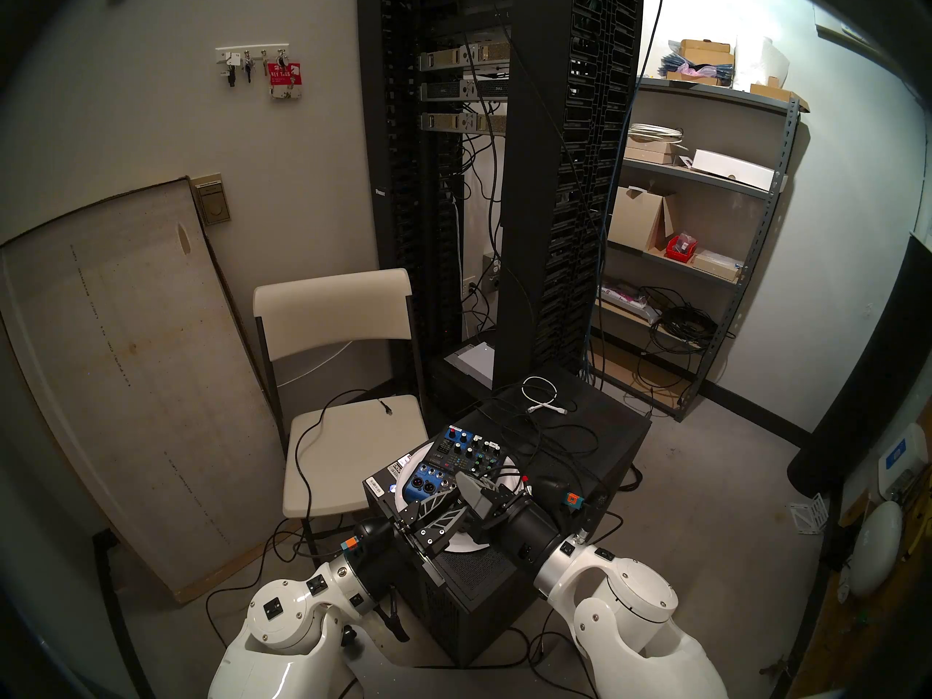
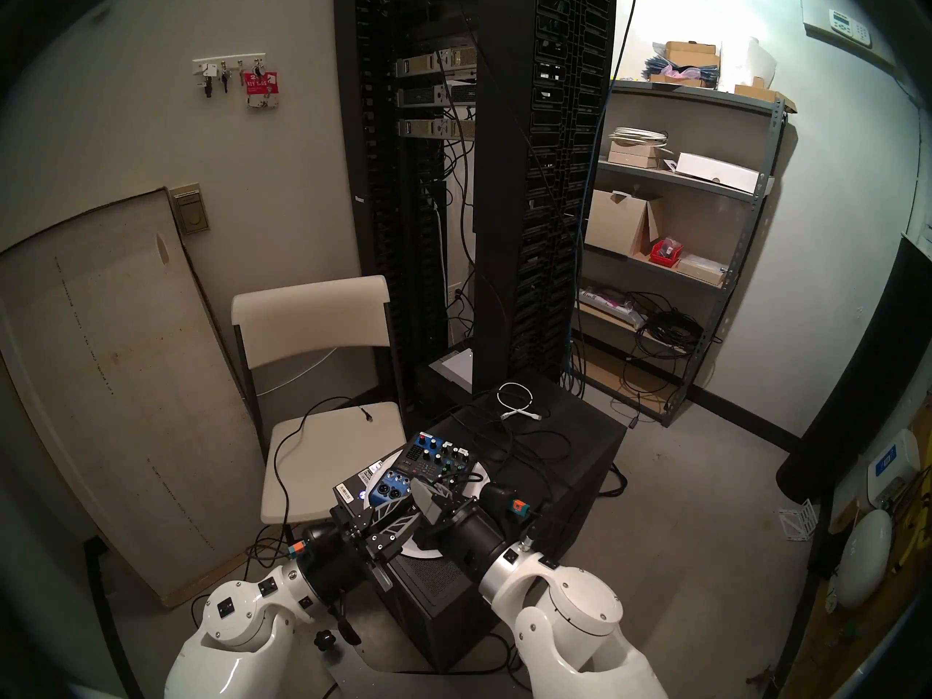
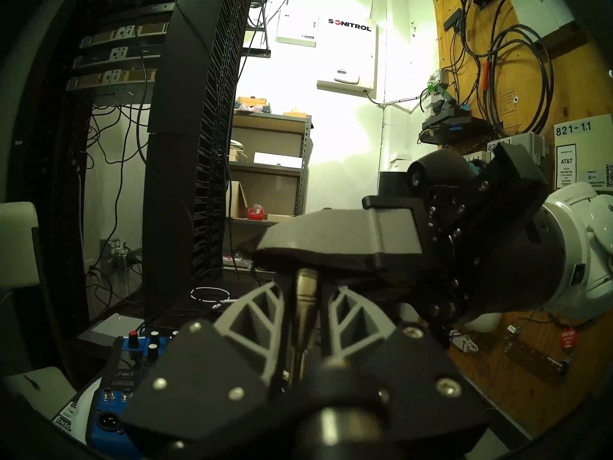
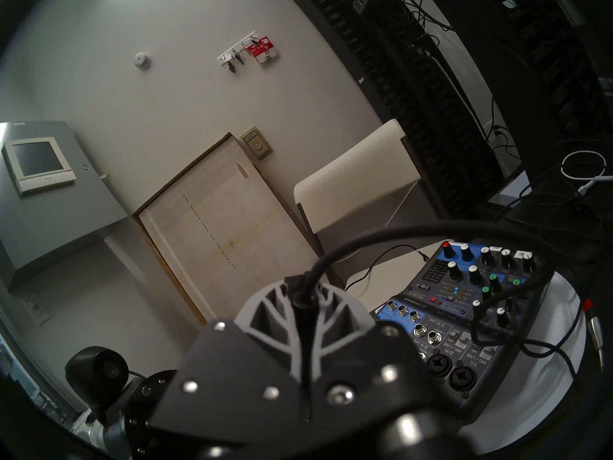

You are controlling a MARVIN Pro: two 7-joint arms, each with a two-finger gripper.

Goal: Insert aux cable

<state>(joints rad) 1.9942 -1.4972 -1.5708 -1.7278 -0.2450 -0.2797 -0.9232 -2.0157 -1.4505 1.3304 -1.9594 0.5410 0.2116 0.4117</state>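
The aux cable's silvery jack plug (image 3: 306, 300) stands between the fingers of my left gripper (image 3: 306, 293), which is shut on it, tip towards the wrist. My right gripper (image 4: 303, 290) is shut on the dark rear end of the same plug, and the thin black aux cable (image 4: 365, 240) loops away to the right. Both grippers meet just above the near end of the blue and black audio mixer (image 1: 454, 461): the left gripper (image 1: 461, 500) from the left, the right gripper (image 1: 469, 483) from the right. The mixer's row of jack sockets (image 4: 414, 320) lies left of the right fingers.
The mixer sits on a white round plate (image 4: 564, 366) on a black cabinet (image 1: 595, 430). A second plug with a red band (image 4: 588, 305) lies on the cabinet, just right of the plate. A coiled white cable (image 1: 539, 395) lies further back. A folding chair (image 1: 353, 430) stands left, server racks (image 1: 555, 203) behind.
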